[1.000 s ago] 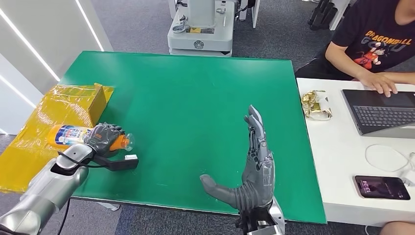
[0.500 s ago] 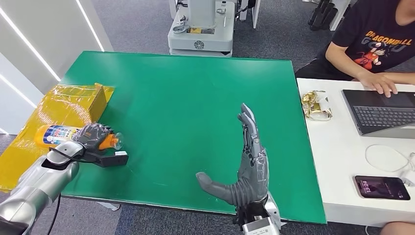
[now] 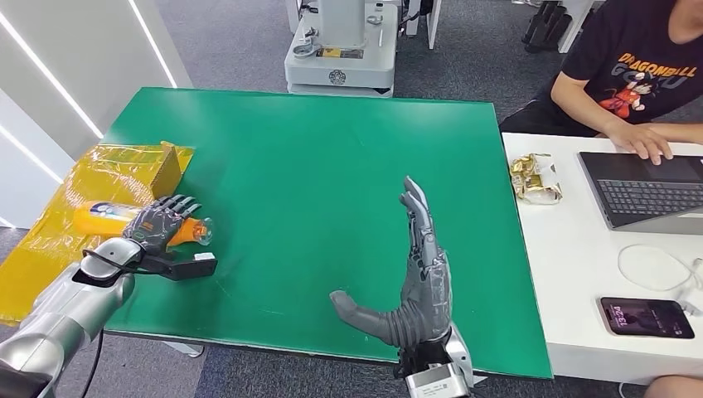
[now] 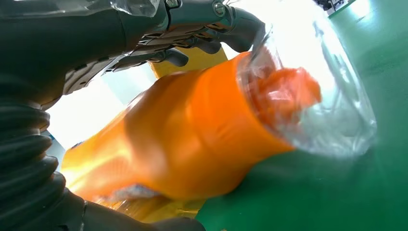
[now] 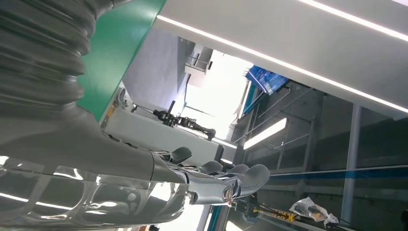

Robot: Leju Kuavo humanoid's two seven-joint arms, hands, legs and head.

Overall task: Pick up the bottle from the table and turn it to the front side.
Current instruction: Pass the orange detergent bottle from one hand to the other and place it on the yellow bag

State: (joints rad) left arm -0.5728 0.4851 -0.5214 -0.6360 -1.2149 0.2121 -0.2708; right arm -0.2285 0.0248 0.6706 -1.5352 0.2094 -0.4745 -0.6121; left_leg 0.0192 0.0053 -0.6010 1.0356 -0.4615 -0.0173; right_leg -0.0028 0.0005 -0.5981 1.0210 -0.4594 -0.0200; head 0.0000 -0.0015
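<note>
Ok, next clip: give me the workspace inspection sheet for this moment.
Surface: green table, yellow wrapped sheet at its left edge.
Job's things: orange bottle lying on its side, clear cap end toward the table's middle.
Clutter: yellow box by the bottle.
Hands: left hand over the bottle, fingers spread; right hand flat, open, holding nothing.
Cables: black cable on the left wrist.
Surroundings: person at laptop, phone, white desk.

Left robot hand (image 3: pixel 162 224) has fingers spread; right robot hand (image 3: pixel 417 278) stands open, thumb out.
</note>
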